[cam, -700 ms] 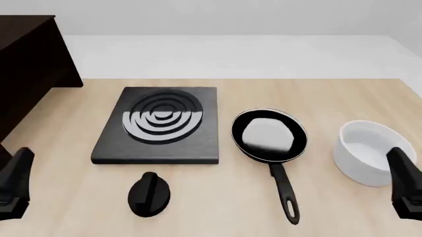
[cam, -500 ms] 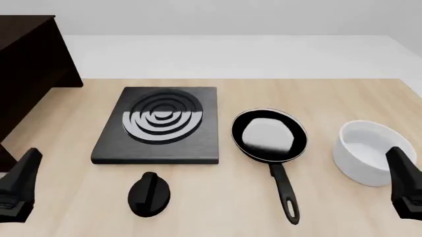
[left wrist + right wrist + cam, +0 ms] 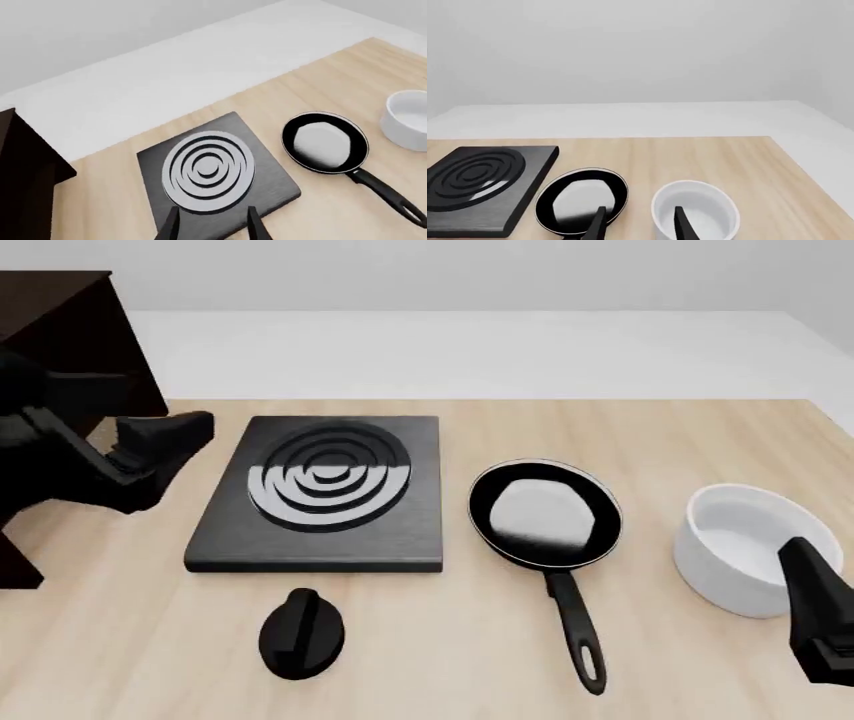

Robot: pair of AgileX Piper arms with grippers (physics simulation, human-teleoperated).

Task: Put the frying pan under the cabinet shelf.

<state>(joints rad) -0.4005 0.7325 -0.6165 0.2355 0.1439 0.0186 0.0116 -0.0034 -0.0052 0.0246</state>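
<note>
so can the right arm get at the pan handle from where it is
Probably yes. The pan lies flat on the table with its handle pointing back toward the arms, nothing on or over it. The right gripper is open; only the white pot stands close, off to the side.

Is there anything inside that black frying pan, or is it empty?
The frying pan looks empty: the pale patch on its glossy base seems to be a reflection. Nothing covers it, and the whole inside shows. It sits flat on the table.
</note>
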